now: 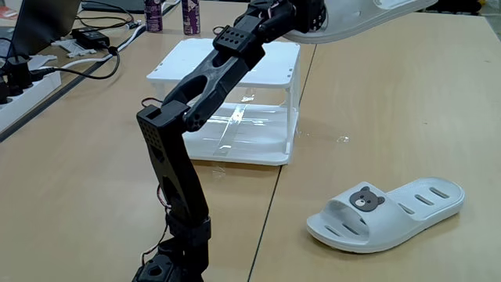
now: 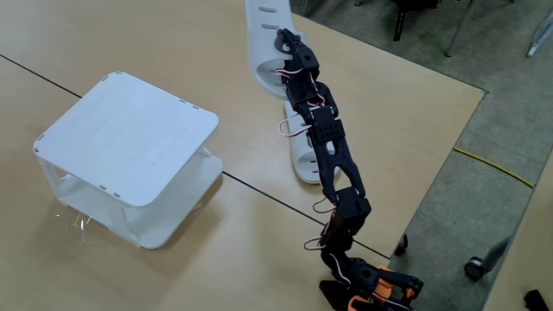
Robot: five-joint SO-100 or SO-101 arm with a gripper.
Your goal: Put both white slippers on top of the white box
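One white slipper hangs in the air at the top of a fixed view, above the table just right of the white box. My gripper is shut on its edge. In the steep fixed view the held slipper is right of the white box, with the gripper on its right rim. The other white slipper lies flat on the table, bear badge up, near the front right. In the steep view this slipper is partly hidden behind my arm. The box top is bare.
Two dark cans stand behind the box. A power strip, cables and a black adapter lie at the back left. A seam runs between the tabletops. The table edge drops to the floor close to my base.
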